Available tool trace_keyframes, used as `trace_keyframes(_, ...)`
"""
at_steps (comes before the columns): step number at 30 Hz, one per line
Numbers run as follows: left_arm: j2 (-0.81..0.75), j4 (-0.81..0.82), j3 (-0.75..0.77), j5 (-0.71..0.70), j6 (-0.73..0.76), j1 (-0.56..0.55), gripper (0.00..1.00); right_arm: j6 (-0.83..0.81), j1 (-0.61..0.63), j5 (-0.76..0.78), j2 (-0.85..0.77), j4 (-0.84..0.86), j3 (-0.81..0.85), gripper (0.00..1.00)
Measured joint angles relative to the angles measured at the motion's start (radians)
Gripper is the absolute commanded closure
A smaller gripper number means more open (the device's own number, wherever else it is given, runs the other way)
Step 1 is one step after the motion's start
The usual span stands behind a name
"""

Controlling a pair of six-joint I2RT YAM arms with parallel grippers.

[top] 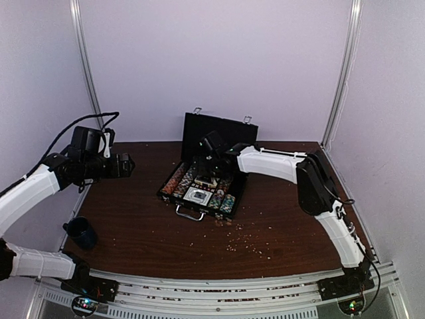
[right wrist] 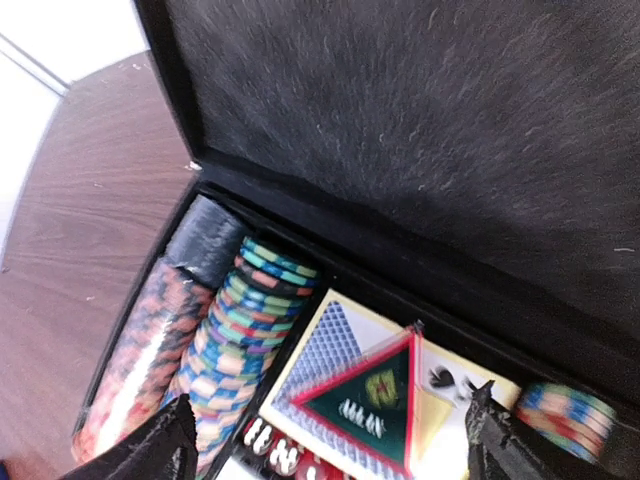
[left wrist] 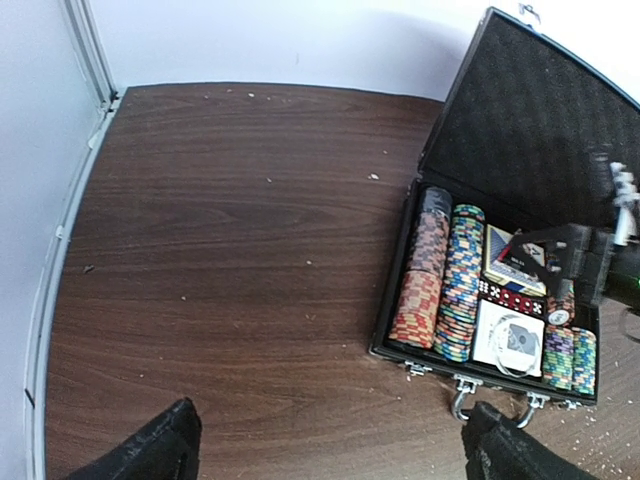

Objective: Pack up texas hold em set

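Black rectangular case with silver corners (top: 219, 129) sits mid-table on the brown wooden tabletop (top: 133, 232). Its lid is open and upright on the far side, and the silver handle (top: 189, 212) faces the arm bases. Long axis roughly left–right, slightly skewed.

Contents, left wrist view:
- two long rows of multicoloured poker chips (left wrist: 460, 285) at left
- two short chip rows (left wrist: 570, 358) at front right
- one card deck box (left wrist: 512, 262)
- a row of red dice (left wrist: 508, 297) — count unclear
- one white packet (left wrist: 508, 340)

Right gripper (right wrist: 330, 445) hangs over the deck box, fingers spread wide, gripping nothing. Left gripper (top: 129, 166) hovers left of the case, jaws wide, empty. One dark blue mug (top: 83, 232) stands near the left edge.
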Motion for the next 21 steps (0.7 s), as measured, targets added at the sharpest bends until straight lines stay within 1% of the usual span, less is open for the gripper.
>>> trace_keyframes(2,-0.002,-0.001,0.000,-0.017,-0.002,0.000,0.03,-0.013,0.003,0.005,-0.071,0.014,-0.067,0.07)
trace_keyframes(5,-0.004,-0.008,0.000,-0.047,-0.012,0.000,0.02,-0.032,0.006,0.013,-0.256,0.056,-0.246,0.03)
trace_keyframes(7,-0.005,-0.012,0.000,-0.067,-0.021,0.000,0.02,-0.039,0.006,0.023,-0.419,0.110,-0.402,0.00)
trace_keyframes(10,-0.008,-0.016,0.000,-0.090,-0.039,0.000,0.02,-0.046,0.006,0.038,-0.634,0.169,-0.584,0.00)
trace_keyframes(13,-0.008,-0.016,-0.001,-0.095,-0.069,0.000,0.02,-0.043,-0.016,0.048,-0.800,0.203,-0.731,0.00)
trace_keyframes(17,-0.004,-0.008,-0.002,-0.098,-0.119,0.000,0.02,-0.045,-0.103,0.033,-0.909,0.215,-0.863,0.00)
trace_keyframes(21,-0.003,0.041,-0.033,-0.113,-0.170,0.000,0.02,-0.082,-0.221,-0.013,-0.907,0.211,-0.925,0.00)
